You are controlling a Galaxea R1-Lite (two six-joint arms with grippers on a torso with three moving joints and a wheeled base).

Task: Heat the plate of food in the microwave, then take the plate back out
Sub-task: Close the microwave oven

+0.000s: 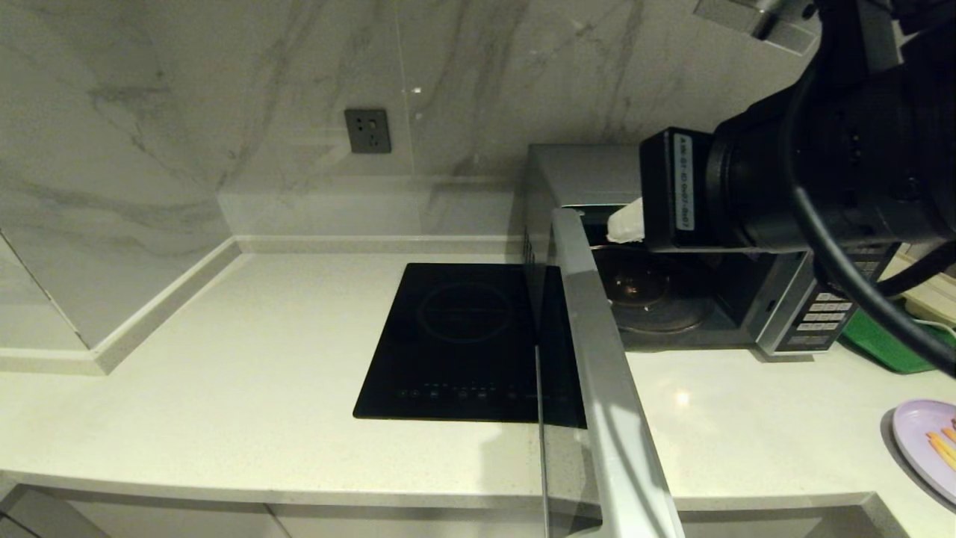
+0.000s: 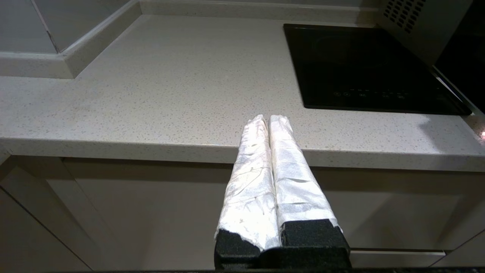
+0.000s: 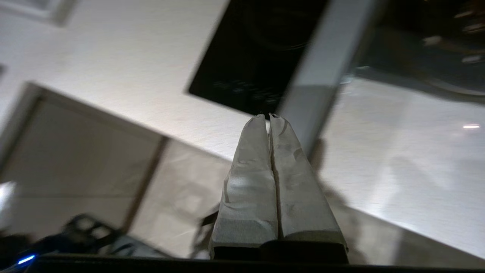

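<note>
Large silver boxy microwave (image 1: 754, 329) standing at the back right of the pale speckled countertop (image 1: 246, 388), dark glass door (image 1: 597, 359) swung wide open toward the counter's front edge, round turntable (image 1: 650, 299) bare inside. Small round pale lilac plate with orange-yellow sticks (image 1: 930, 441) outside the microwave: lying on the counter near the front right, well apart from the cavity and cut off by the head view's border.

Right gripper (image 3: 268, 117) raised high near the camera, white-wrapped fingers (image 3: 250, 167) clenched on nothing, tips seen in the wrist view over the counter beside the door's edge. Left gripper (image 2: 268, 118) parked low before the counter front, fingers (image 2: 252, 178) likewise pressed together and empty.

Step in hand, by judgement: moving the right gripper across to the outer side of the open door, to push it shut. Best done by swinging the right arm clear of the open door, keeping the fingers together, setting them against its outer face and pushing it round until it shuts.

Hard to make out: much of the microwave's top and right side behind the arm; only a corner of a green tray (image 1: 881, 340) showing; right wrist view smeared; flat black induction cooktop (image 1: 455, 336) partly behind the door
</note>
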